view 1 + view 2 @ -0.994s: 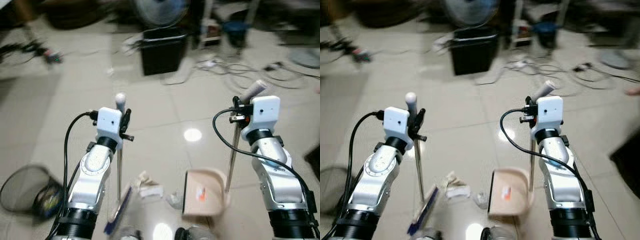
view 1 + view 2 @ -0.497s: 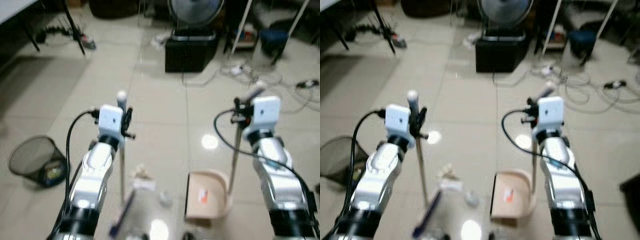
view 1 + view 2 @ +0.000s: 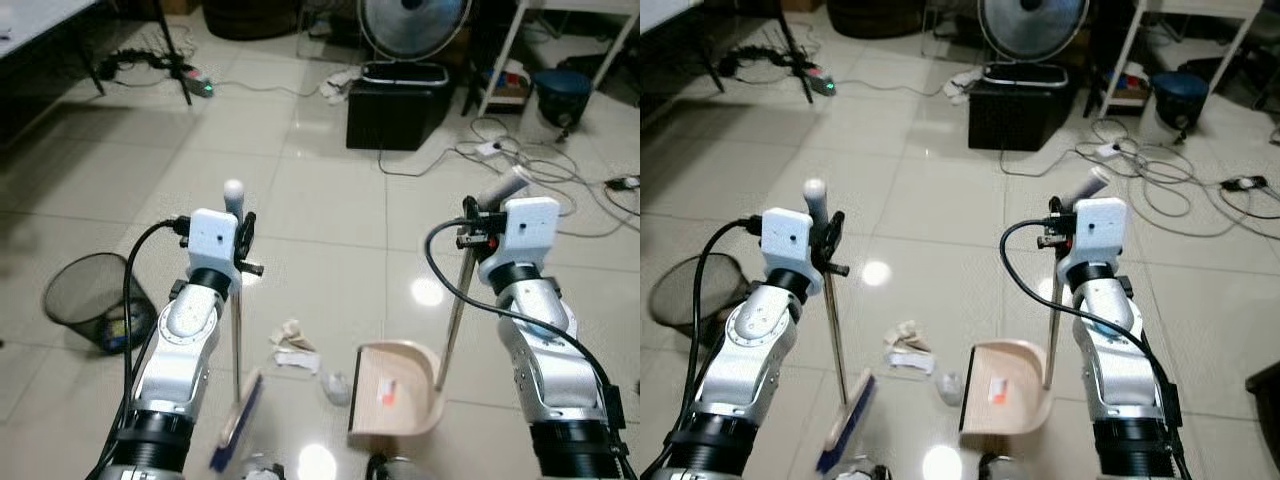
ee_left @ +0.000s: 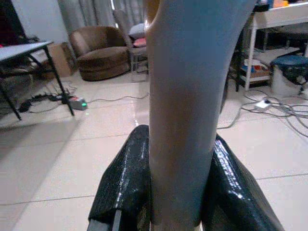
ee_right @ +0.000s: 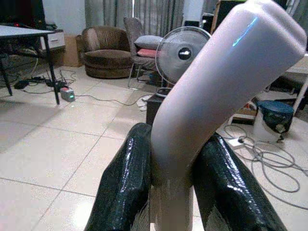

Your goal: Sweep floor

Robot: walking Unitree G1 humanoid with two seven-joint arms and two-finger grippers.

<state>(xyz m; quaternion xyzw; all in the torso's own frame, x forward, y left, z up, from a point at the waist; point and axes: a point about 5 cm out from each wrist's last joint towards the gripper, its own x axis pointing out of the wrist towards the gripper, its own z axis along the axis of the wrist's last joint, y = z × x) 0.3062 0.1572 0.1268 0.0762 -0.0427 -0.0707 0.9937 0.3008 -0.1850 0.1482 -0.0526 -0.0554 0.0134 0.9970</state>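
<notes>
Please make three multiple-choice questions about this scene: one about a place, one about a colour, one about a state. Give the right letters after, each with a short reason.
1. Where does the crumpled paper lie?
A. inside the dustpan
B. on the floor between broom and dustpan
C. in the mesh bin

2. What colour are the broom's bristles?
A. blue
B. red
C. yellow

3. What is the right gripper doing?
A. hanging open
B. shut on the dustpan handle
C. shut on the fan

Answers: 1 B, the paper lies on the tiles between the broom and the dustpan, apart from both. 2 A, the bristles look blue. 3 B, the right gripper has its fingers pressed on both sides of the dustpan handle; the left gripper clamps the broom pole likewise.
</notes>
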